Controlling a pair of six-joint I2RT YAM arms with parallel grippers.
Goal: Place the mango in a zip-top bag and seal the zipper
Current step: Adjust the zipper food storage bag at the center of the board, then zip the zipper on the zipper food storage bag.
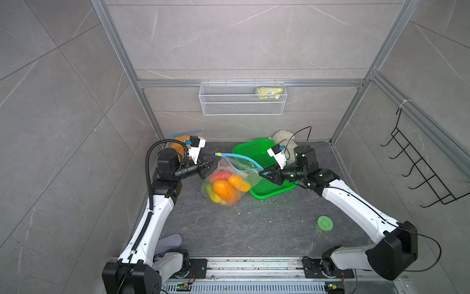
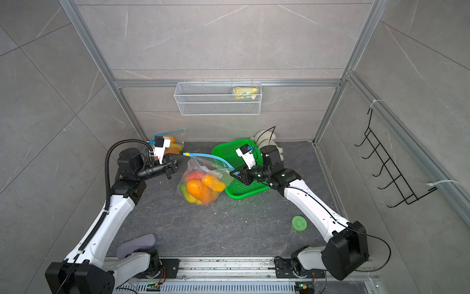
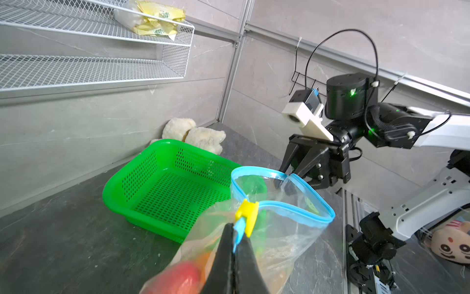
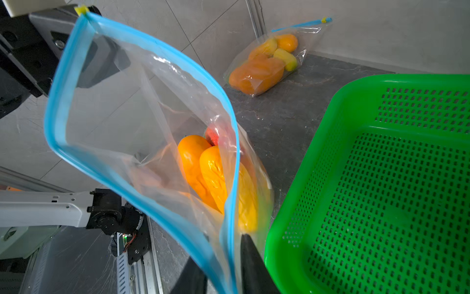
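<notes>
**Nearest the base.** A green-lidded jar point(image 1: 324, 224) and a grey-purple soft item point(image 1: 170, 241) lie on the tabletop point(image 1: 254, 229), well apart from the work. Neither bears on the task.

**Work zone.** My left gripper point(image 3: 236, 236) is clenched on the blue zipper strip just behind the yellow slider point(image 3: 246, 216). In my judgement it grips there to anchor that end so the slider has something to be drawn against. My right gripper point(image 1: 264, 174) is at the opposite end of the zip-top bag point(image 4: 142, 107). Its jaws stand apart with the blue rim running between them, so it clamps nothing. The bag's bottom rests on the tabletop and its mouth gapes wide between the two grippers, with the left end clearly higher.

**Task item.** The mango point(image 4: 213, 175) is already inside the bag, low down among other fruit. Placement appears done; the zipper is unsealed.

**Beyond.** The green basket point(image 1: 254, 146) sits just beside the bag, empty. A plush toy point(image 1: 281, 136) lies behind it. A second bag point(image 4: 264, 66) of fruit leans at the back wall, zipper closed.

**Wall.** A wire shelf point(image 1: 241, 101) holds a yellow packet point(image 1: 269, 93).

**Risk.** The slack rim may slip from between the parted jaws before they close.
</notes>
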